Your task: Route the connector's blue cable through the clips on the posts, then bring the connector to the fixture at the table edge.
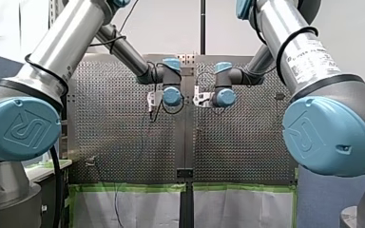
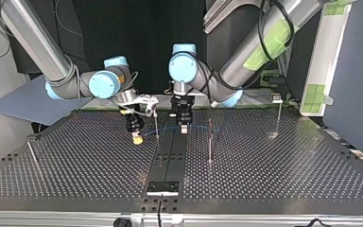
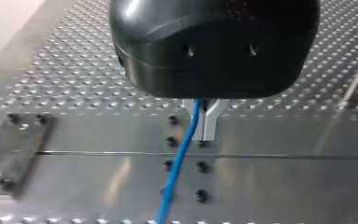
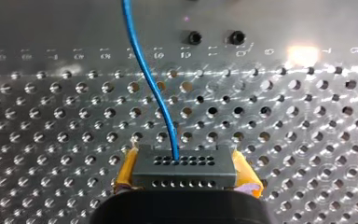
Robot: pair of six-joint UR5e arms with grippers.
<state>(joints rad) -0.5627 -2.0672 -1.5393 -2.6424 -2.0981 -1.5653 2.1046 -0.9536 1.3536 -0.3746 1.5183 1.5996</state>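
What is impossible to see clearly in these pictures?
Left wrist view: its black housing hides whether my left gripper holds the blue cable.
Top view: the clips on the posts are too small.
Right wrist view: the picture's edge cuts off the cable beyond the connector.

My left gripper [image 3: 205, 133] is hiding one end of the blue cable [image 3: 179, 163]. My right gripper [image 4: 186, 176] is covering the back of the connector [image 4: 184, 161]. At the top view's 3 o'clock, a clip [image 2: 277, 98] is looking too tiny to make out.
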